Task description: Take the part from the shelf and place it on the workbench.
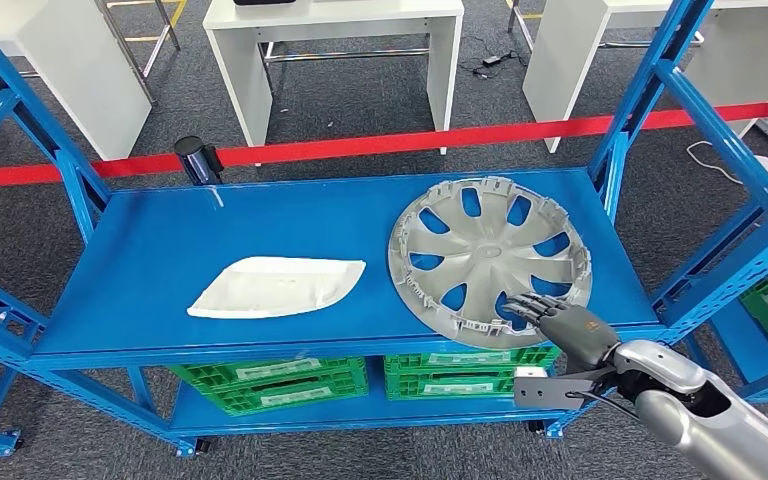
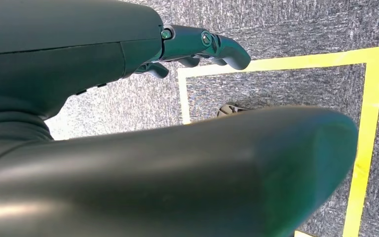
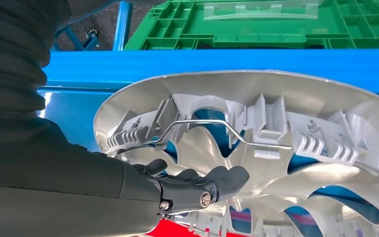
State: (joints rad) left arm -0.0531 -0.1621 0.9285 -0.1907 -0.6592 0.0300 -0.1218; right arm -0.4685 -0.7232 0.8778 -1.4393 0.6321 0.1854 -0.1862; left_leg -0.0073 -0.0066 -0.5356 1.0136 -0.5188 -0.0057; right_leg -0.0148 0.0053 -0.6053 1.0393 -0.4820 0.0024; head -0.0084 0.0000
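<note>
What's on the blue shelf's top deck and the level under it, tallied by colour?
Silver: 1, hubcap
White: 1, flat panel part
Black: 1, cylinder at the back edge
Green: 2, crates on the lower level
Total: 5

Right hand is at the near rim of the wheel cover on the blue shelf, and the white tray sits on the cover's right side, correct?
Not quite. The head view shows the white tray to the left of the wheel cover, apart from it. The rest holds: the right hand is at the cover's near rim on the blue shelf.
</note>
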